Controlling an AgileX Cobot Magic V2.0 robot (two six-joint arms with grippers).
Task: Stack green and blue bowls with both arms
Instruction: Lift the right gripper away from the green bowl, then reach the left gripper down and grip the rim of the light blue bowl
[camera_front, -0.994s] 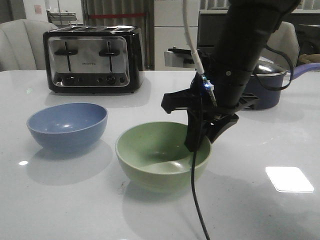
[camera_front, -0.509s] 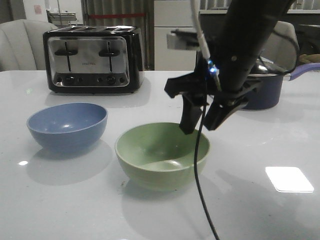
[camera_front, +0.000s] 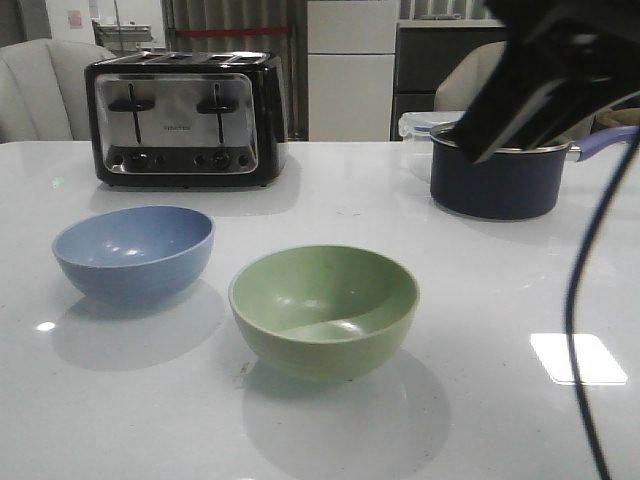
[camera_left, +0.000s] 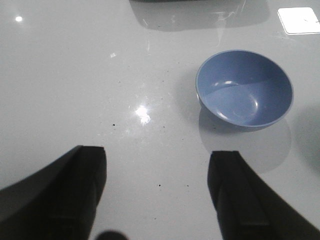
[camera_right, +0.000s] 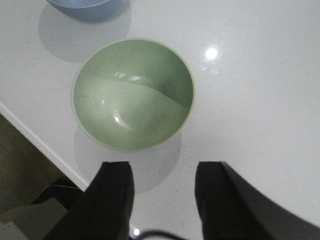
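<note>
Blue bowl (camera_front: 134, 251) upright on the white bench (camera_front: 480, 300), toward the left side, in front of the black and chrome toaster (camera_front: 186, 119) at the back. Empty, rim up, free of both hands. Same bowl (camera_left: 244, 88) seen from the left wrist camera, well ahead of the left hand (camera_left: 157, 192); black fingers (camera_left: 80, 185) spread wide, nothing between them, only bare bench (camera_left: 100, 75) below.

Green bowl (camera_front: 323, 309) next, just right of the blue one and closer to the front edge, near it but apart, also upright and empty. Seen from above in the right wrist view as green bowl (camera_right: 132, 94), with a sliver of the blue bowl (camera_right: 85, 6) beyond it. Right hand (camera_right: 162, 192) raised high above the bench, well clear of the green rim, fingers (camera_right: 116, 187) parted, gripping nothing, not touching the bowl.

Farther right at the back, dark saucepan (camera_front: 500, 180) with a purple handle (camera_front: 605, 142). Black right arm (camera_front: 550, 80) filling the upper right corner of the front view, black cable (camera_front: 580, 330) hanging down from it; the hand itself within that view.
</note>
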